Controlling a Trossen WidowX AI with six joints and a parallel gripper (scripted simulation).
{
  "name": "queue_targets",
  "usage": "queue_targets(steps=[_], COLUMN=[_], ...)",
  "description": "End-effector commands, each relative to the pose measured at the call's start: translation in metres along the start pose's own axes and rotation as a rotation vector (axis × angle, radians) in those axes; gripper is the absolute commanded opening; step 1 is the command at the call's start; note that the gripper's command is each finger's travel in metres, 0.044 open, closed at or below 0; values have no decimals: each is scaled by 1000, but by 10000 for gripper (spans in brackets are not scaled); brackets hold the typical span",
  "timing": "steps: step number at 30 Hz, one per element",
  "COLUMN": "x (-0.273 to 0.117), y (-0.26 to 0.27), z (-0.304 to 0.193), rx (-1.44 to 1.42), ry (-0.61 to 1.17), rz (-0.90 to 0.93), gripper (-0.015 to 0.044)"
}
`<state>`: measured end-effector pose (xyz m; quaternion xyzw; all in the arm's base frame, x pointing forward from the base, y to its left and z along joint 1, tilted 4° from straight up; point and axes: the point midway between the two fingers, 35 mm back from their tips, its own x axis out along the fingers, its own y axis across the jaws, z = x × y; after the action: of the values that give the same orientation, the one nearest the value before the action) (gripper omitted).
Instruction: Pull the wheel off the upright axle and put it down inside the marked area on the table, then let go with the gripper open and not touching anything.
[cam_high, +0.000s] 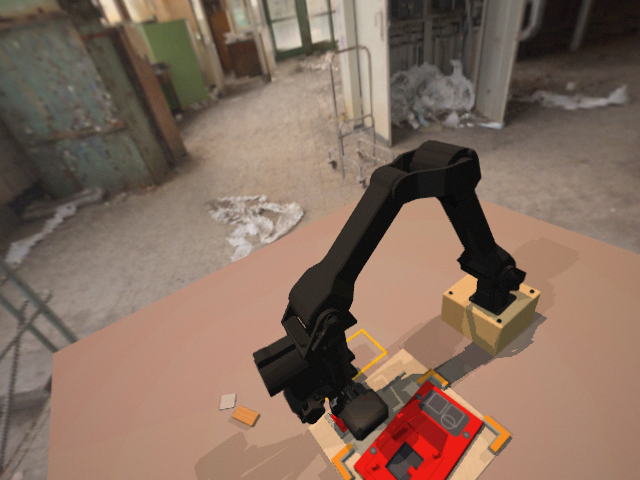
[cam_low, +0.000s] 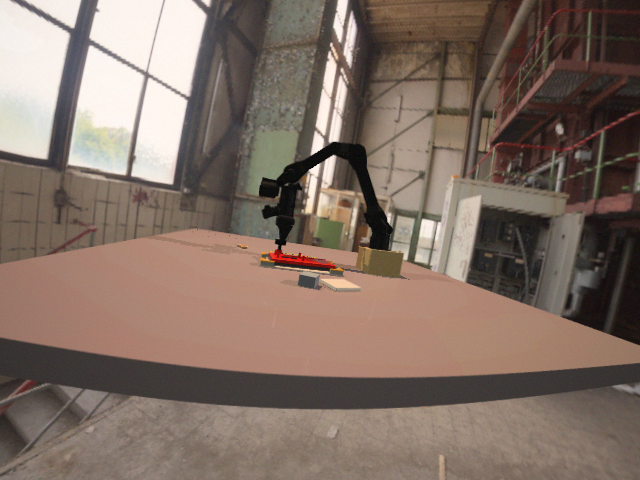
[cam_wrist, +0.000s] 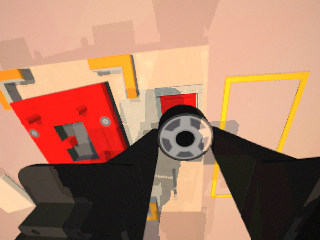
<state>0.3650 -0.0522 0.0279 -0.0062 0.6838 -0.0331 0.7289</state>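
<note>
The wheel (cam_wrist: 185, 136) has a black tyre, a grey spoked rim and a dark hub. It is held flat between the two black fingers in the wrist view. My gripper (cam_wrist: 182, 132) (cam_high: 331, 405) (cam_low: 279, 248) is shut on it, low over the left part of the beige board. The upright axle is hidden under the wheel, and I cannot tell whether the wheel is still on it. The marked area is a yellow outline (cam_wrist: 267, 76) (cam_high: 373, 341) on the table, to the right of the wheel in the wrist view and partly behind the arm in the top view.
A red panel (cam_wrist: 92, 102) (cam_high: 379, 449) lies on the beige board (cam_wrist: 190, 62) among orange corner brackets (cam_high: 498, 434). A small red part (cam_wrist: 178, 103) shows beside the wheel. An orange block (cam_high: 245, 415) and a pale tile (cam_high: 227, 401) lie left. A grey block (cam_low: 308, 280) and cream plate (cam_low: 341, 284) lie apart.
</note>
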Motion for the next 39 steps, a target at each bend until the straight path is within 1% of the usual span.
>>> queue_targets(steps=[1, 39], x=[-3, -16], y=[0, 0], z=[1, 0], rx=[-1, -3], ry=[-5, -9], rz=[-1, -2], gripper=[0, 0])
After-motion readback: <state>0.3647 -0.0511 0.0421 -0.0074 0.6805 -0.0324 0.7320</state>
